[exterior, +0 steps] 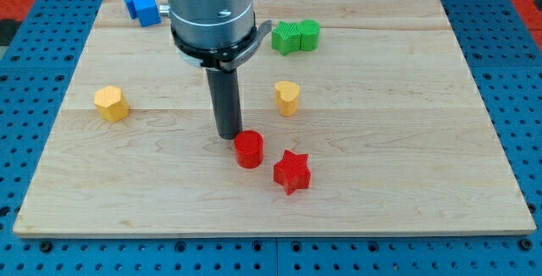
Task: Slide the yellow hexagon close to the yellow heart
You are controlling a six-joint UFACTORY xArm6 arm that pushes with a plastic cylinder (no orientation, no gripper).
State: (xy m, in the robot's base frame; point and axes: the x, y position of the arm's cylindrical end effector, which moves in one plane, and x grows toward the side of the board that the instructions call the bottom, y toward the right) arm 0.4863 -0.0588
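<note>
Camera view shows the wooden board (398, 183) from the near side, and going left to right the first thing met is the yellow hexagon (112, 103), alone near the left edge at mid depth. Far behind it, at the far left corner, sit the blue blocks (141, 7), their shapes hard to make out. Next comes my tip (229, 135), the bare end of a dark rod with no jaws to open or close, resting near the board's middle and just left and far of the red cylinder (249, 150), nearly touching it. The red star (292, 172) lies nearer and to the right of that. The yellow heart (288, 97) stands right of my tip and slightly farther, with the green blocks (295, 36) beyond it. What matters: the hexagon lies well apart to the left of my tip, while the heart lies to its right, so I judge the tip must first get round to the hexagon's left side before pushing rightward.
</note>
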